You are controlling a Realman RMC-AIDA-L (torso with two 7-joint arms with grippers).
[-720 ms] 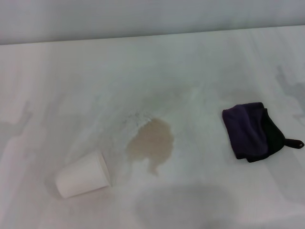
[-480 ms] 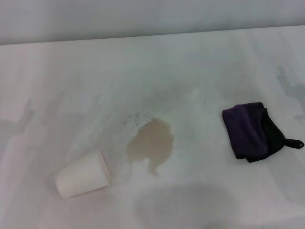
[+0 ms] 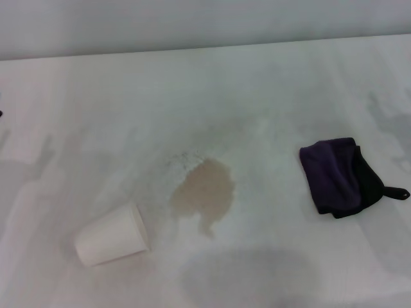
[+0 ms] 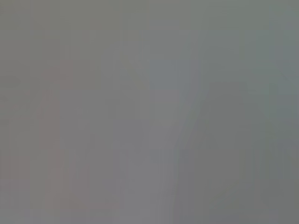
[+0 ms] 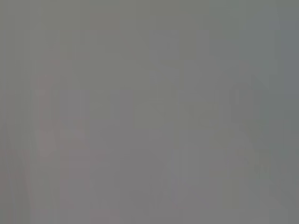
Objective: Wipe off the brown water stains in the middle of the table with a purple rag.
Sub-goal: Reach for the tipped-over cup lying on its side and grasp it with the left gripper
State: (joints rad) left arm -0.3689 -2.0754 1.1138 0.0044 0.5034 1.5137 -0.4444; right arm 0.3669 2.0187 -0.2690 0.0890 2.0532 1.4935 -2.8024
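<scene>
there, purple rag [image 3: 345, 178] right of brown water stains [image 3: 204, 192]

Paper cup [image 3: 110, 235] (tipped) beside stains [image 3: 203, 194].

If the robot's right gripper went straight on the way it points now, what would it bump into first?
Cannot tell: the right gripper is out of view and its wrist camera shows only grey. On its side of the table lies the purple rag, perhaps the first contact.
</scene>
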